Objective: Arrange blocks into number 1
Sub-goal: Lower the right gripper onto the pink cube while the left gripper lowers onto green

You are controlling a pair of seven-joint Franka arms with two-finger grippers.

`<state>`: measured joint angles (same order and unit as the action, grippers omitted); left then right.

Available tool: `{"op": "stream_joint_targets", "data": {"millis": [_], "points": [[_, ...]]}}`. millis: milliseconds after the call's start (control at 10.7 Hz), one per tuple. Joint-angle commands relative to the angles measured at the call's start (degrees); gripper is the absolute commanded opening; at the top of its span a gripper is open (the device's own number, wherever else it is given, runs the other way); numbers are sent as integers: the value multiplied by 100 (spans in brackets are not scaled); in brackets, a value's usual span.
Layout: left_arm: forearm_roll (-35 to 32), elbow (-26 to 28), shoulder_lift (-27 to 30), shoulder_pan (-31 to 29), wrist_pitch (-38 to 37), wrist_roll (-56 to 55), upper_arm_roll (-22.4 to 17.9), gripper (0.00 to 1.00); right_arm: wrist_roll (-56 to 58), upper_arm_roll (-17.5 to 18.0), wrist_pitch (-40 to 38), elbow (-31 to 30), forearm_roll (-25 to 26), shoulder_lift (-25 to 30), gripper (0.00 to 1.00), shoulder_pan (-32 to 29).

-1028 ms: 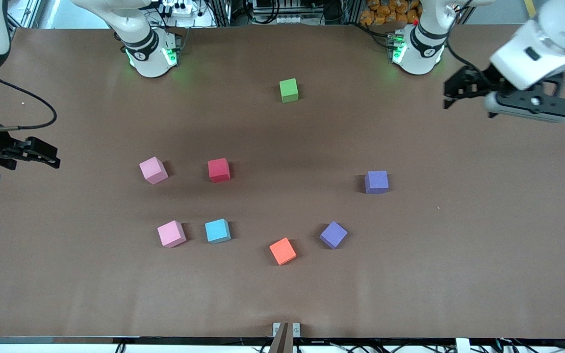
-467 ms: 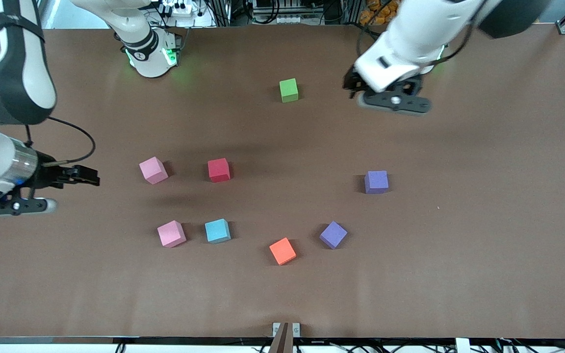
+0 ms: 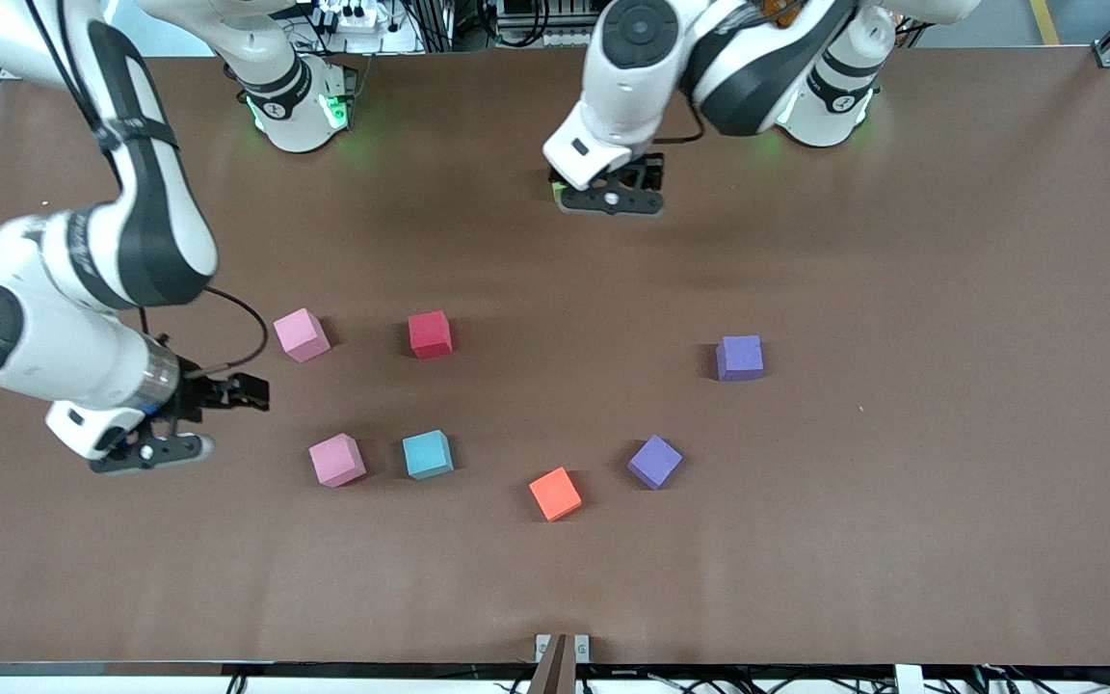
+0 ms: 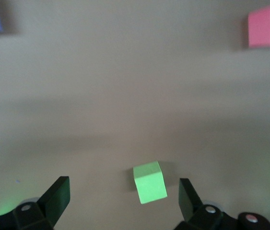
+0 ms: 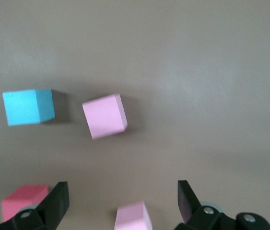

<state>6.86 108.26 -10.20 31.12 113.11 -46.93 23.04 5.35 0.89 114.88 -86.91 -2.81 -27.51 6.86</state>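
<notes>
My left gripper point(image 3: 605, 189) hangs open over the green block point(image 4: 150, 182), which lies on the table between its fingers point(image 4: 55, 196), apart from both. In the front view the hand hides nearly all of that block. My right gripper point(image 3: 232, 395) is open and empty in the air over the table beside the two pink blocks point(image 3: 301, 334) point(image 3: 336, 459). One pink block point(image 5: 132, 215) shows below, between its fingers. Also on the table are a red block point(image 3: 430, 333), a light blue block point(image 3: 427, 454), an orange block point(image 3: 555, 493) and two purple blocks point(image 3: 740, 357) point(image 3: 654, 462).
The brown table point(image 3: 950, 482) carries only the blocks. The two arm bases point(image 3: 300, 106) point(image 3: 825, 101) stand along its farthest edge. A small bracket point(image 3: 562, 648) sits at the edge nearest the front camera.
The left arm has swung in from its end of the table to over the green block. The right arm has come in from its end toward the pink blocks. No block has moved.
</notes>
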Motion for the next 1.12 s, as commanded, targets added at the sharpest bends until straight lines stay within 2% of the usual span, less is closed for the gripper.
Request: {"op": "stream_joint_targets", "data": {"millis": [0, 187, 467, 1028], "points": [[96, 177, -454, 489, 473, -342, -19, 100, 440, -10, 690, 148, -27, -613, 100, 69], [61, 396, -720, 711, 833, -527, -11, 100, 485, -10, 1053, 157, 17, -895, 100, 280], [96, 1143, -904, 825, 1861, -957, 164, 100, 810, -10, 1080, 148, -9, -1046, 100, 325], [210, 1215, -1362, 834, 2066, -1934, 288, 100, 749, -19, 1290, 104, -97, -1335, 100, 466]]}}
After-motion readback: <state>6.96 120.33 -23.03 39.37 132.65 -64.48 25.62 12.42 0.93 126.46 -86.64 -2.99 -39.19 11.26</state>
